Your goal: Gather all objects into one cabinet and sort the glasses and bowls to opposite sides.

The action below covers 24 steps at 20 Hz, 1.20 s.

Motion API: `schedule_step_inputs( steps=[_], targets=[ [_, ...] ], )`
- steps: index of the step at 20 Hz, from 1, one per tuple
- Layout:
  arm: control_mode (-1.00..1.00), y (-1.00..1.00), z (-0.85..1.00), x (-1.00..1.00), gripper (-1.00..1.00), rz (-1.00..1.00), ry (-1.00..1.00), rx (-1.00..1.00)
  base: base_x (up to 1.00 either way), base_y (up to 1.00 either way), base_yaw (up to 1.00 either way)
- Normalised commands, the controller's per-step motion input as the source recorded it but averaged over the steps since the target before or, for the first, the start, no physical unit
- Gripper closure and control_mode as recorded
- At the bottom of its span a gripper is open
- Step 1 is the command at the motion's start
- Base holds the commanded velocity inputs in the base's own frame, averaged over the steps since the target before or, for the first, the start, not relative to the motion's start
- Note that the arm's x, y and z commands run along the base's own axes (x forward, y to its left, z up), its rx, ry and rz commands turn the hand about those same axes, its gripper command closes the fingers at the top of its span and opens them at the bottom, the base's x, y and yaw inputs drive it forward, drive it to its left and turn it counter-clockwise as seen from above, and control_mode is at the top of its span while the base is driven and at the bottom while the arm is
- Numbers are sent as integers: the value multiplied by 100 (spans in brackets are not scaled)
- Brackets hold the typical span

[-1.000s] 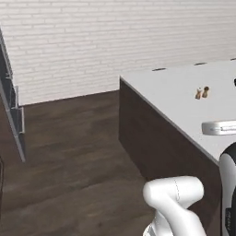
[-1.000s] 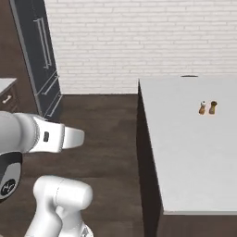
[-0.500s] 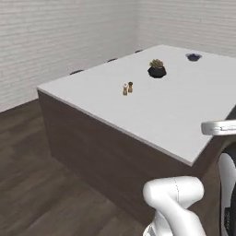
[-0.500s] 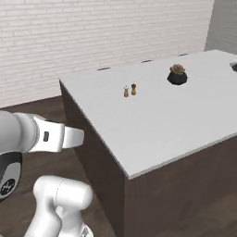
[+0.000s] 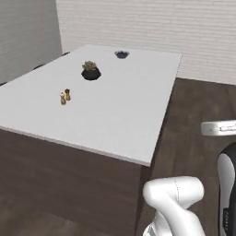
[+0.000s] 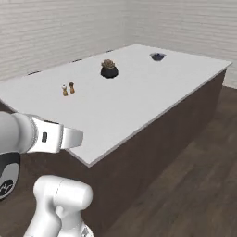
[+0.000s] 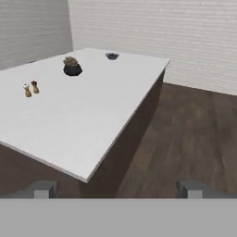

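We judge the step in hand to be travel and search rather than any reach: the base faces a white-topped island [image 5: 110, 115] with dark wooden sides, and none of the red cups, the wooden bowl or the wall cabinet lies before us, so we cannot say where they stand relative to the gripper [image 7: 118, 187]. To do this well we should keep the arm tucked and quiet while the base turns, bring the kitchen's wall units into the cameras, and commit to no approach until a cup or the bowl is plainly in front of the hand. The gripper's two finger tips rise far apart at the bottom of the hand view, with nothing between them, so it is ready to take a cup once one is found. On the island we see a small dark pot with a plant [image 5: 91, 71], a pair of little brown shakers [image 5: 65, 97] just beside each other, and a small dark dish [image 5: 121, 55] near the far edge; none of these belongs to the task, and we should leave them alone
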Motion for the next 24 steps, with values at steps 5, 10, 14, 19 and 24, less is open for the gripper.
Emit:
schedule_step_inputs(
  steps=[5, 10, 14, 19, 24],
  targets=[
    [100, 0, 0, 0, -100, 0, 0, 0, 0, -44, -61],
    [100, 0, 0, 0, -100, 0, 0, 0, 1, -41, -53],
    [100, 0, 0, 0, -100, 0, 0, 0, 12, -37, -39],
    [100, 0, 0, 0, -100, 0, 0, 0, 3, -15, -5],
    [100, 0, 0, 0, -100, 0, 0, 0, 3, -47, 0]
  ],
)
